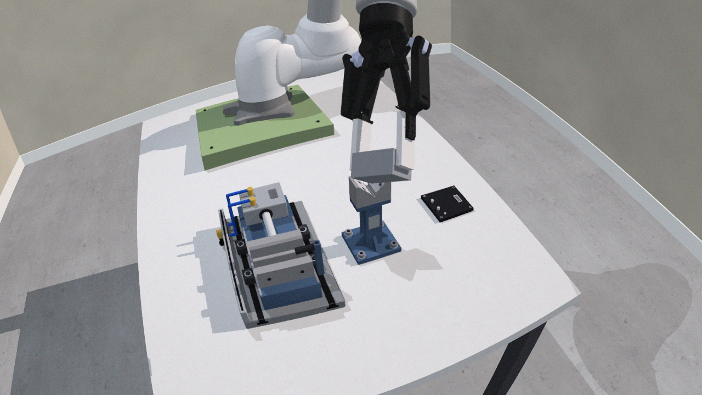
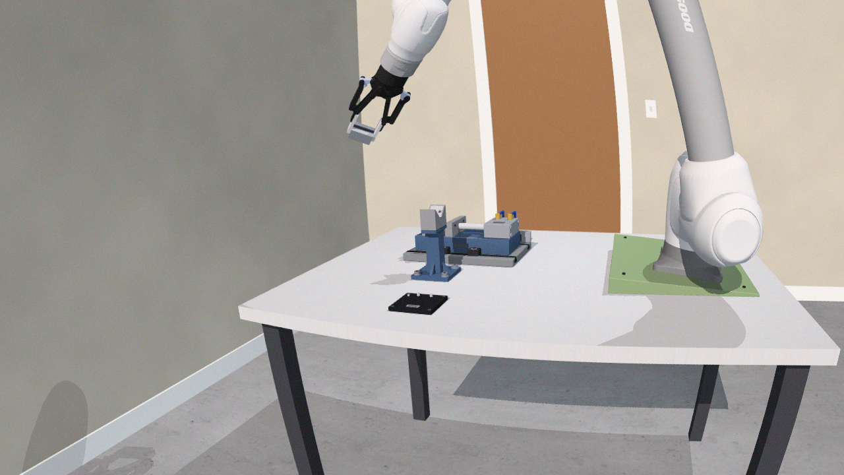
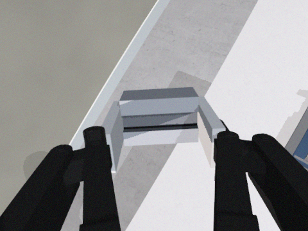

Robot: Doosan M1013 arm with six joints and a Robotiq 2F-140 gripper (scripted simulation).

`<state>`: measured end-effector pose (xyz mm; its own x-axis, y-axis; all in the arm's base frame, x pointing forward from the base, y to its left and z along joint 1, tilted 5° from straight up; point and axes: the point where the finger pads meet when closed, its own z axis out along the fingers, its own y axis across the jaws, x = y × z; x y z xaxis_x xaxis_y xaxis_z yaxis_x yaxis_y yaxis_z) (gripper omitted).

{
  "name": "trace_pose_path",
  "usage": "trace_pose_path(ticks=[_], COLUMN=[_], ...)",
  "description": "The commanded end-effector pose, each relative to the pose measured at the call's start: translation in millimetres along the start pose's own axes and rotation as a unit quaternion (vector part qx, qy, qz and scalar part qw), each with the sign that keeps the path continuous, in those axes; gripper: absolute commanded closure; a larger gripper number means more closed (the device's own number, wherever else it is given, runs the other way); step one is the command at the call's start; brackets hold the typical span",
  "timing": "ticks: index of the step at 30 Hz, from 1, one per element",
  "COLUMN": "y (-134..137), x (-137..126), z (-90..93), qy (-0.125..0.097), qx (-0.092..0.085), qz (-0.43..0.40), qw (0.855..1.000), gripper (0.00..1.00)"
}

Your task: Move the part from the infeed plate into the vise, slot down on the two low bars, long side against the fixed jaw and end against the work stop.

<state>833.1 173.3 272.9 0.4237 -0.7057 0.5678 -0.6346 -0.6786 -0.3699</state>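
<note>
1. The part (image 3: 159,107), a pale grey rectangular block, sits clamped between the pads of my claw (image 3: 160,133), one pad on each end.
2. Its long axis spans across my fingers; a dark milled slot runs along the face turned back toward my wrist.
3. The infeed plate (image 1: 446,202), black and square, lies flat far below my claw.
4. The V-block (image 1: 369,192) stands on its blue post under my claw.
5. The vise (image 1: 277,255) lies open beyond the V-block, well apart from my claw.
</note>
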Motion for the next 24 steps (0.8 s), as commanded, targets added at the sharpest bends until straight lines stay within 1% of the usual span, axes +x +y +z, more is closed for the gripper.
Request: trace_pose_path(ticks=[1, 8, 14, 16, 20, 24], y=[23, 67, 95, 95, 110, 122], x=[-5, -31, -55, -55, -72, -87], z=[1.8, -2.9, -12.6, -12.6, -20.8, -29.8], qy=[-0.025, -0.071, -0.11, -0.11, -0.136, -0.16], qx=[-0.038, -0.105, -0.154, -0.154, -0.182, -0.207], qz=[0.027, 0.083, 0.121, 0.121, 0.142, 0.16], qw=[0.999, 0.989, 0.974, 0.974, 0.963, 0.952], gripper=[1.0, 1.0, 1.0, 1.0, 1.0, 1.0])
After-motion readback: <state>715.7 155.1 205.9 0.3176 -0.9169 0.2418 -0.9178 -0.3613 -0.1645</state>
